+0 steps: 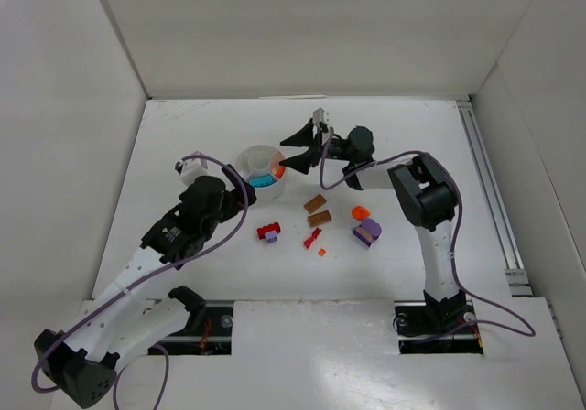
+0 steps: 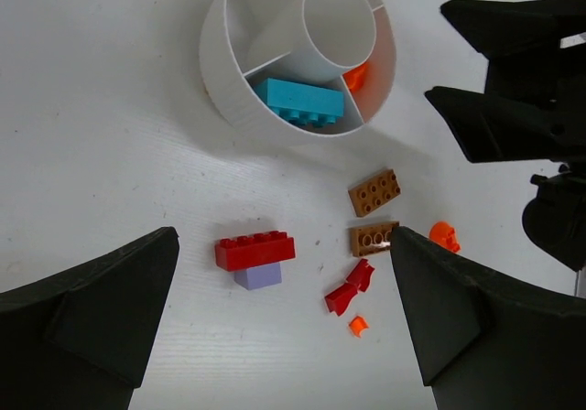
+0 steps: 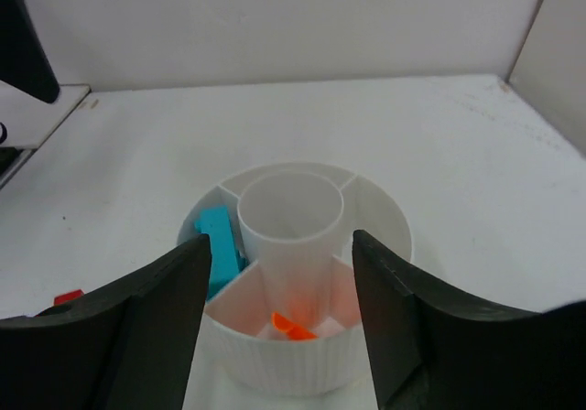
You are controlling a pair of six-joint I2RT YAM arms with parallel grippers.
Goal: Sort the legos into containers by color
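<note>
Sorting has barely begun. Two legos sit in the dish (image 2: 220, 80): a teal brick (image 2: 300, 101) in one wedge and an orange piece (image 3: 293, 326) in the wedge beside it, on the dish's right-arm side. The other wedges that show look empty, as does the round cup at the dish's middle.

The rest lie loose on the table, all on the arm-base side of the dish. A tan brick (image 2: 374, 192) is closest to it, with a second tan brick (image 2: 374, 238) just beyond. A red brick (image 2: 255, 250) sits stacked on a lilac brick (image 2: 258, 276). Farther from the dish are a small red piece (image 2: 348, 291), an orange chip (image 2: 358, 325), an orange lump (image 2: 444, 236) and a purple brick (image 1: 366, 233). I judge most of the job remains, and the red-on-lilac stack likely needs splitting.

The dish is white, round and shallow, with a ribbed outer wall and thin partitions running out from the central cup.

The right gripper (image 3: 279, 254) hangs over the dish, jaws wide and empty. The left gripper (image 2: 284, 241) is also spread wide and holds nothing, poised above the table beside the dish.
</note>
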